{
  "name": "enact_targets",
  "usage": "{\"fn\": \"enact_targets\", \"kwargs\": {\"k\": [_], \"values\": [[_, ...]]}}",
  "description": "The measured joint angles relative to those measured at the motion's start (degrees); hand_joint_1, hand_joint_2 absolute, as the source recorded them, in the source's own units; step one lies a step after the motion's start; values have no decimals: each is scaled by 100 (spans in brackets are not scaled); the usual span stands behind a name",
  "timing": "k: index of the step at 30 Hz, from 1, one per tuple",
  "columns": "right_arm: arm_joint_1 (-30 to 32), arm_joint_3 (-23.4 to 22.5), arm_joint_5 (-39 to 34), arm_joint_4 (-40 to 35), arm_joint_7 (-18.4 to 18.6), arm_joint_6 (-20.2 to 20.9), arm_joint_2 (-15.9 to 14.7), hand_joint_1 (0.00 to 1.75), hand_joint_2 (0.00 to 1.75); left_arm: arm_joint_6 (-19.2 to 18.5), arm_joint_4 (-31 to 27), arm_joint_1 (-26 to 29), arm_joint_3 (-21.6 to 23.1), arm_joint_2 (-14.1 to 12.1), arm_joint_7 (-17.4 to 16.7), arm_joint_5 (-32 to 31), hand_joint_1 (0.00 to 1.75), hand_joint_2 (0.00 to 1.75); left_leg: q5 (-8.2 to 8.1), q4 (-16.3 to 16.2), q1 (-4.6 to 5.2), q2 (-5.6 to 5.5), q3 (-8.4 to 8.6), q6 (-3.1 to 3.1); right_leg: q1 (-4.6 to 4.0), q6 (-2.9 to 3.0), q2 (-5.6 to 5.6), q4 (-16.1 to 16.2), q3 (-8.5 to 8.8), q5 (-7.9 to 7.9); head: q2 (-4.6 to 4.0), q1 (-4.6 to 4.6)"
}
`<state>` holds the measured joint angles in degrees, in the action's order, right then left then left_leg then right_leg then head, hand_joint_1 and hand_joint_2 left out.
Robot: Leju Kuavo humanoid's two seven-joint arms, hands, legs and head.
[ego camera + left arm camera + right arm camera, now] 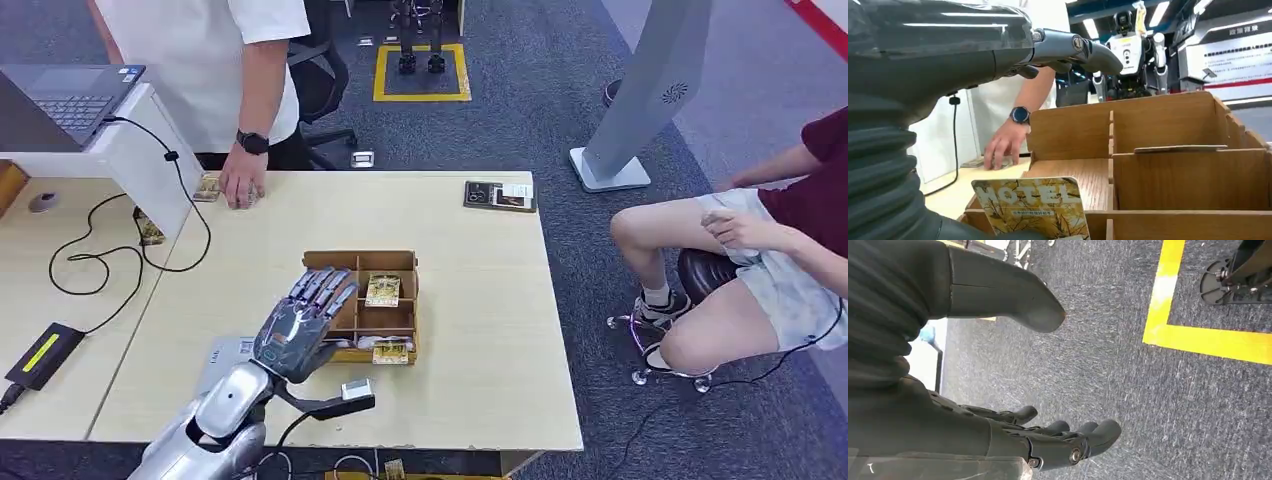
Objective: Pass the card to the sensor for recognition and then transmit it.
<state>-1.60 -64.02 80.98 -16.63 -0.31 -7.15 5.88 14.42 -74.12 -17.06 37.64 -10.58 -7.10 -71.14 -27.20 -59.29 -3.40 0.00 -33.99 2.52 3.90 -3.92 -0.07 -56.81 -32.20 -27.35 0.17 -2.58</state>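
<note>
Left hand [300,325] spread, empty, over wooden tray [405,262]; wrist view reveals HOTEL card [1033,207], perhaps upright.

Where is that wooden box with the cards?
In the head view, the wooden box sits mid-table, just right of the robot's left hand, holding hotel cards in its compartments.

Robotics lab/office: humanoid robot [1128,50] on stand, carpet [520,100], laptop [60,100] desk.

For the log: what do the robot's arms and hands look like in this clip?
The left arm is glossy silver; a black cable runs beneath it. The left hand is dark grey with metallic purple-blue fingers. The right hand has a grey ribbed wrist cover, a thick grey thumb and darker fingers.
</note>
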Motion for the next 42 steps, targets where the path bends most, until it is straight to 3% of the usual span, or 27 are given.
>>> {"fn": "enact_targets", "kwargs": {"k": [3, 4, 5, 6, 19, 34, 38, 42], "values": [[-2, 0, 2, -2, 0, -2, 0, 0, 175, -142, 0, -40, 0, 0, -24, -24, 0, 175, 0, 1, 0, 0, 4, 0, 0, 0, 0, 0, 3, 0, 0, 0], [-2, 0, 2, -2, 0, -2, 0, 0, 175, -159, 2, -45, 0, 0, -46, -37, 75, 175, 0, 1, 0, 0, 5, 0, 0, 0, 1, 0, 3, 0, 0, 0], [-1, -2, 2, -2, 0, -2, 0, 0, 175, -177, 2, -48, 0, 0, -63, -46, 169, 175, 0, 1, 0, 1, 7, 0, 0, 0, 1, 0, 4, 0, 0, 0], [-1, 0, 2, -2, 0, -4, 0, 0, 175, -192, 4, -46, 0, 0, -72, -50, 175, 175, 0, 1, 0, 1, 7, 0, 0, 0, 1, 0, 4, 0, 0, -2], [-2, 0, 59, -4, 15, -7, 0, 0, 175, -469, 160, -12, 0, -105, 44, 208, 175, 175, 0, 1, 0, 1, 6, 0, 0, 0, 1, 0, 5, 0, 0, 0], [-1, -2, 72, -20, 15, -24, 0, 0, 175, -487, 170, -16, 0, -138, 46, 308, 175, 175, 0, 1, 0, 1, 7, 0, 0, 0, 2, 0, 4, 0, 0, 0], [-1, -2, 85, -31, 13, -22, 0, 0, 175, -338, 173, 4, 0, -138, 140, 319, 175, 175, 0, 1, 0, 1, 6, 0, 0, 0, 2, 0, 4, 0, 0, 0], [0, -2, 103, -37, -22, -26, 0, 0, 175, 228, 173, 132, 0, -138, 284, 291, 175, 175, 0, 1, 0, 2, 5, 0, 0, 0, 4, 0, 0, 0, 0, -2]]}}
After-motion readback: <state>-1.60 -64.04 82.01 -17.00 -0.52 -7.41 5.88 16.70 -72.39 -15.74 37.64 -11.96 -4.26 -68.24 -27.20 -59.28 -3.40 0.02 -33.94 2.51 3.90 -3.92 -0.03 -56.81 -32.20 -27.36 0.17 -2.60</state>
